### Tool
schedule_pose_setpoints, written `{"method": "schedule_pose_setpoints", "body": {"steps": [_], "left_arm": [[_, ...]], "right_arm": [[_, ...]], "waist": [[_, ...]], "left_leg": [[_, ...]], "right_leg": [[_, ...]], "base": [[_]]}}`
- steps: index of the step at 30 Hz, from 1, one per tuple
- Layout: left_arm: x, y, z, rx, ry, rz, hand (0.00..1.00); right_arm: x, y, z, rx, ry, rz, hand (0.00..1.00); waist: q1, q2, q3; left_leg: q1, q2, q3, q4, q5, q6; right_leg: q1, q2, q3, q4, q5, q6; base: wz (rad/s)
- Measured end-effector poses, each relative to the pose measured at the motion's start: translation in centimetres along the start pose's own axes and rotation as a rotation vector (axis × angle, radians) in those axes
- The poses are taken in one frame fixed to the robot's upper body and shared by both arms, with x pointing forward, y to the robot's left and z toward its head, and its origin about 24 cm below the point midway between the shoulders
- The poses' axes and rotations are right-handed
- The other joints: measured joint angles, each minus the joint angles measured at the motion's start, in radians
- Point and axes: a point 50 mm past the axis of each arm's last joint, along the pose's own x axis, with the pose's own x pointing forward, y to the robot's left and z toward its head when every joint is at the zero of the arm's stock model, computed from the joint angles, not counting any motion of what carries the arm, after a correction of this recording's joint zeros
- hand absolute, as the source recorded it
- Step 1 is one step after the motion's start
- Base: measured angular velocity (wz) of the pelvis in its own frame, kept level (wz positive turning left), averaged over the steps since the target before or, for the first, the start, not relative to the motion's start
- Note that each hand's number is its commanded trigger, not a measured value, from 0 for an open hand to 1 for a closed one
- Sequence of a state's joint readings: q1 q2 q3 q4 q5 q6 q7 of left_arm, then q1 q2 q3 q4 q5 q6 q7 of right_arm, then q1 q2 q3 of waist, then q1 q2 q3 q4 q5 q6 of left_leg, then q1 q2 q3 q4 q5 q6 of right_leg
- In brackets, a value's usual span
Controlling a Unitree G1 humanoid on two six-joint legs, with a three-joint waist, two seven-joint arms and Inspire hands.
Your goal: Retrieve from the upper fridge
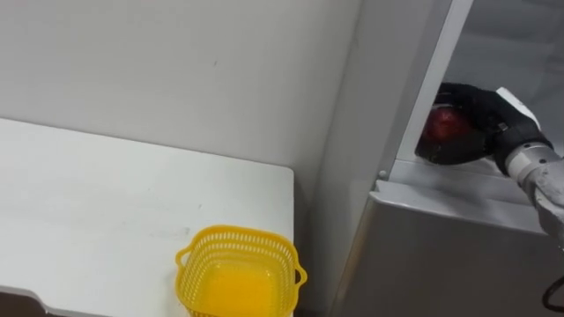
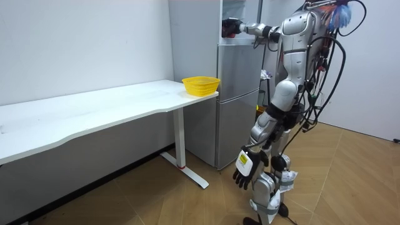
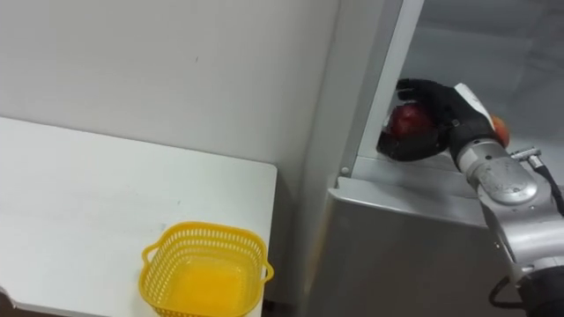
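Nearest the head camera, at about 6 o'clock in the eye views, an empty yellow basket (image 1: 238, 235) sits on the near right corner of a white table (image 1: 106, 202), close to the table's edge. At 3 o'clock from that corner, just beside the table, stands a grey fridge (image 1: 441, 255) with its lower door closed and its upper compartment open. Up at about 2 o'clock the robot's right hand (image 1: 483, 119) reaches in from the right to the front of that upper compartment, just above the top of the lower door. Its dark fingers and thumb are curled round a red apple (image 1: 443, 123), which is in the hand's grasp at the compartment's front edge; whether the apple touches the shelf cannot be told. In the right eye view a bit of something orange (image 3: 500, 129) shows just behind the wrist, too hidden to name. A pale wall (image 1: 176, 70) rises behind the table, from 9 to 12 o'clock. In the room view the robot stands upright on the wooden floor (image 2: 350, 187) before the fridge, its right arm raised level with its shoulder toward the open compartment. The left hand (image 2: 244, 169) hangs beside the thigh with its fingers loose and holding nothing.
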State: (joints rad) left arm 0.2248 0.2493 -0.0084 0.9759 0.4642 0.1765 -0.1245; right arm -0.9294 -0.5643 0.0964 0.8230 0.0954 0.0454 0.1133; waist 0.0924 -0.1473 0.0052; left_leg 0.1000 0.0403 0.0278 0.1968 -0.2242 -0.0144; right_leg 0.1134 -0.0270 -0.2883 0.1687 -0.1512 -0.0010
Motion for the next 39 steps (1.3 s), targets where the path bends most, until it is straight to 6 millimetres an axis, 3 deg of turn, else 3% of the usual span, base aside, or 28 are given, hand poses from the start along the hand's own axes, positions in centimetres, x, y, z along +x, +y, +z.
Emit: {"method": "schedule_pose_setpoints", "body": {"steps": [2, 22, 39], "left_arm": [[0.0, 0.2, 0.2, 0.004, -0.006, 0.006, 0.0], [0.1, 0.4, 1.3, 0.047, -0.021, 0.003, 0.0], [0.1, 0.8, 2.0, 0.047, -0.056, 0.03, 0.0]], "right_arm": [[0.1, -0.3, -0.4, 0.026, 0.019, -0.011, 1.0], [0.2, -1.0, -0.2, 0.076, 0.02, -0.017, 1.0], [-0.4, 0.2, 2.1, -0.031, -0.082, 0.018, 1.0]], "waist": [[0.0, -0.002, 0.0001], [0.003, -0.002, 0.0001], [-0.004, 0.005, -0.0061]], "left_leg": [[0.0, 0.0, -0.003, 0.001, 0.0, 0.0], [-0.002, 0.001, -0.003, -0.004, 0.0, 0.0], [0.001, 0.004, 0.024, -0.008, 0.0, 0.0]], "right_leg": [[0.002, -0.001, -0.016, 0.0, 0.0, 0.0], [-0.002, 0.0, -0.017, 0.0, 0.0, 0.0], [-0.016, 0.002, 0.002, 0.0, 0.0, 0.0]], "base": [[0.07], [0.0], [-0.05]]}}
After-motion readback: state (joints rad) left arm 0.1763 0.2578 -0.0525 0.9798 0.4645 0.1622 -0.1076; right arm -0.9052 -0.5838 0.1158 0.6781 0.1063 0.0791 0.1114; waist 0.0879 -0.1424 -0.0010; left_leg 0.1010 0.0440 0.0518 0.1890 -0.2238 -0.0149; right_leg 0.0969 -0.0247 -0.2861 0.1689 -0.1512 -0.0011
